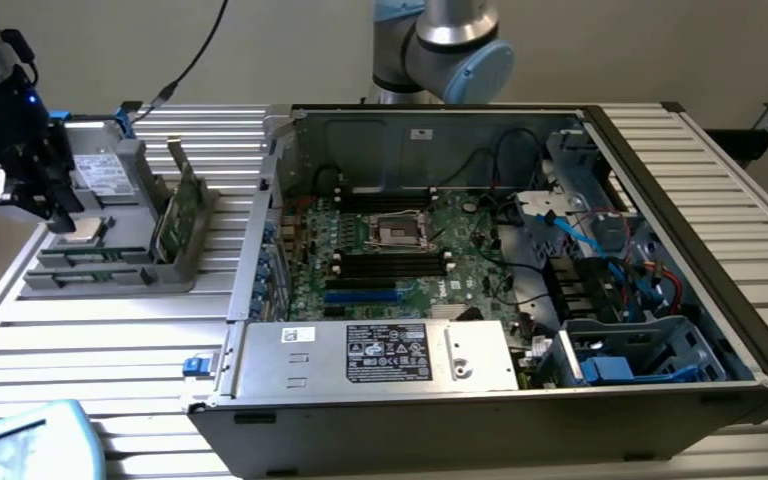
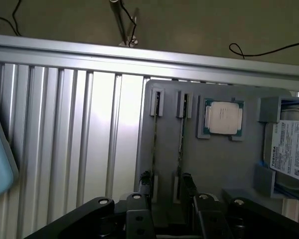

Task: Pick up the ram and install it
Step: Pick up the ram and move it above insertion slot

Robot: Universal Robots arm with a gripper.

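Note:
Two green ram sticks [image 1: 175, 210] stand on edge in a grey holder [image 1: 104, 278] at the exterior view's left. In the wrist view the ram [image 2: 181, 134] appears edge-on as two thin lines in the holder's slots [image 2: 209, 164]. My black gripper [image 1: 51, 210] hangs over the holder's far-left side, near the silver processor chip [image 1: 84, 229], apart from the ram. Its fingers [image 2: 145, 183] are spread, so the gripper [image 2: 165, 183] is open with nothing between them.
An open computer case [image 1: 704, 250] lies to the exterior view's right, with motherboard and black memory slots [image 1: 387, 263]. A grey drive [image 2: 291, 154] and the processor chip [image 2: 223, 118] share the holder. A teal object [image 1: 17, 440] sits at the table's near corner.

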